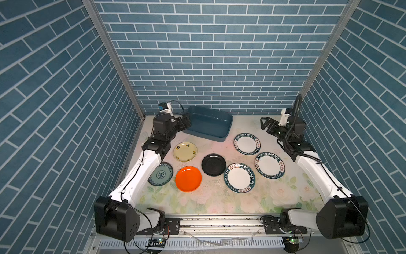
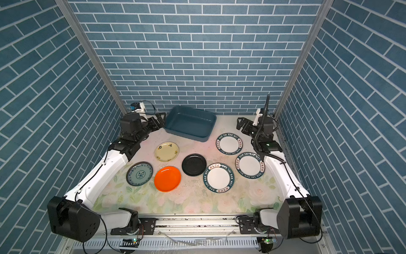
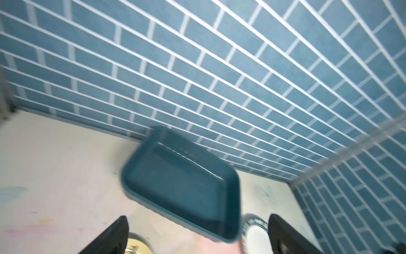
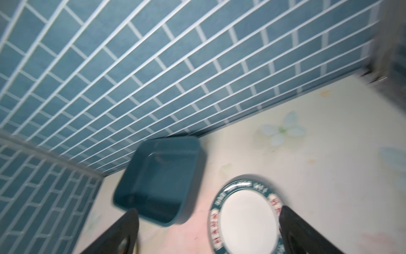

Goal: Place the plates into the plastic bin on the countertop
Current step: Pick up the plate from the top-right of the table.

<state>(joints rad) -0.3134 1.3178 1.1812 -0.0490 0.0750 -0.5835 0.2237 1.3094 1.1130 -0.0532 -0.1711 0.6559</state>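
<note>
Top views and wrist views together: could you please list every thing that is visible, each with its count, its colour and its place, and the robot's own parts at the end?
plastic bin: one, dark teal-blue, empty, rear of the countertop, left of centre
white plates: three, white with lettered dark-teal rims, right half
black plate: one, black, centre
orange plate: one, orange, front left of the black plate
pale yellow plate: one, pale yellow, left, in front of the bin
teal patterned plate: one, teal, far left, beside the orange plate
countertop: one, pale floral print, under everything
walls: three, blue brick pattern, around the countertop
left gripper: one, black, open, empty, at the bin's left end
right gripper: one, black, open, empty, rear right
</note>
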